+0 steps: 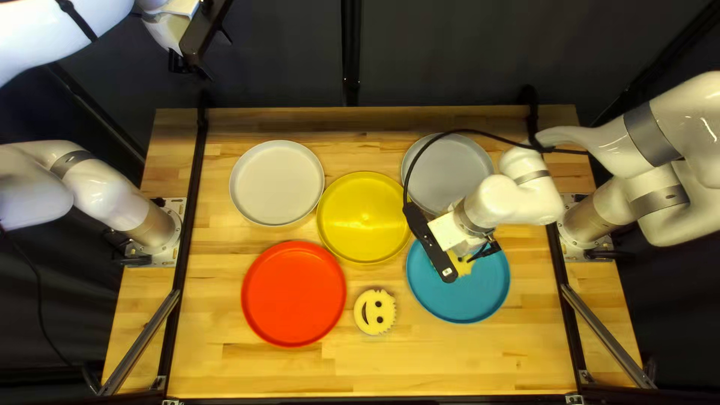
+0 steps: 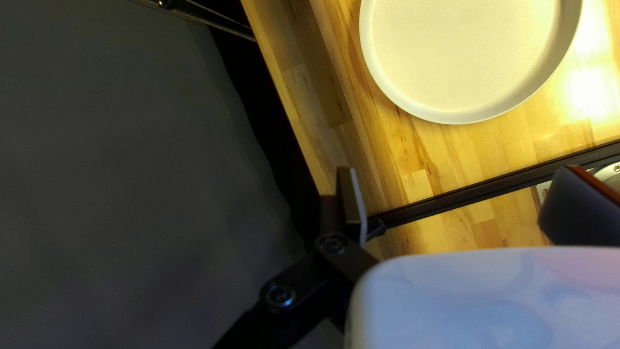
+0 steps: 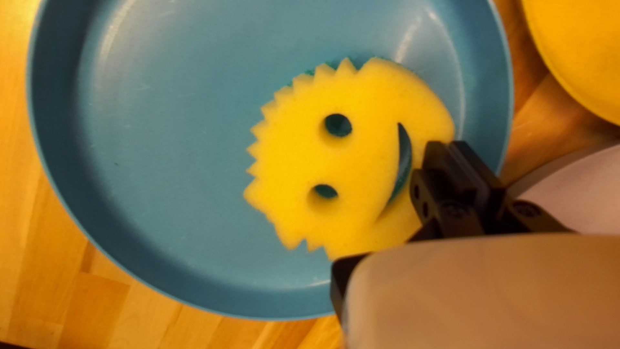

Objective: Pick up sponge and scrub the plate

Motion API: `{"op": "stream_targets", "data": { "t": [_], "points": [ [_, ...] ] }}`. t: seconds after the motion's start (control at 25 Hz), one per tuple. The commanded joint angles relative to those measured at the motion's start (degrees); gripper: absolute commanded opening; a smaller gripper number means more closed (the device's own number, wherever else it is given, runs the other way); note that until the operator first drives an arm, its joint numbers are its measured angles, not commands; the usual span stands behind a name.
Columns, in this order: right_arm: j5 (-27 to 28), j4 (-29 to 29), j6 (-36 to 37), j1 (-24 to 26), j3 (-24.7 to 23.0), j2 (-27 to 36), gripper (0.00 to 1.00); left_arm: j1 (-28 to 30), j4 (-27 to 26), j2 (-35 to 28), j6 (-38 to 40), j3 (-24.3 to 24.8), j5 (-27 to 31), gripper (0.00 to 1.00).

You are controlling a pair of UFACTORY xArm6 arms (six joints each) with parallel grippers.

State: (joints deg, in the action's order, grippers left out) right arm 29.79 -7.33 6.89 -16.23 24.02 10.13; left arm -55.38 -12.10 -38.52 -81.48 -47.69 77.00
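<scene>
Because scrubbing needs pressure, I think, the right claw (image 3: 428,194) is closed on the edge of the yellow sponge (image 3: 329,160) and holds it against the blue plate (image 3: 145,121), near right on the counter (image 1: 450,360). Only the top left view shows a second sponge (image 1: 375,311) left of this plate; the left claw (image 2: 465,208) is open, empty.

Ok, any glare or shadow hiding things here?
Left wrist view: glare whitens the table beside the white plate. Right wrist view: pale streaks on the wall of the blue plate, sponge plain. Top left view: even light.
</scene>
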Motion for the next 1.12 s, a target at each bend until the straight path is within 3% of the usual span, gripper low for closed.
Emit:
{"op": "stream_targets", "data": {
  "t": [0.04,0.32,0.52,0.76,1.12],
  "points": [
    [-0.34,-0.37,-3.19,-2.97,-0.78,0.18,0.0,0.0,0.0,0.0,0.0,0.0,0.0,1.0],
    [-0.91,1.11,-2.76,-2.6,1.1,-1.89,0.0,0.0,0.0,0.0,0.0,0.0,0.0,1.0],
    [1.17,1.72,0.41,1.58,2.74,-0.89,0.0,0.0,0.0,0.0,0.0,0.0,0.0,1.0],
    [2.24,2.98,5.48,7.85,6.93,-4.26,0.0,0.0,0.0,0.0,0.0,0.0,0.0,1.0],
    [3.29,1.69,0.19,4.51,10.53,-8.29,0.0,0.0,0.0,0.0,0.0,0.0,0.0,1.0]
  ]
}}
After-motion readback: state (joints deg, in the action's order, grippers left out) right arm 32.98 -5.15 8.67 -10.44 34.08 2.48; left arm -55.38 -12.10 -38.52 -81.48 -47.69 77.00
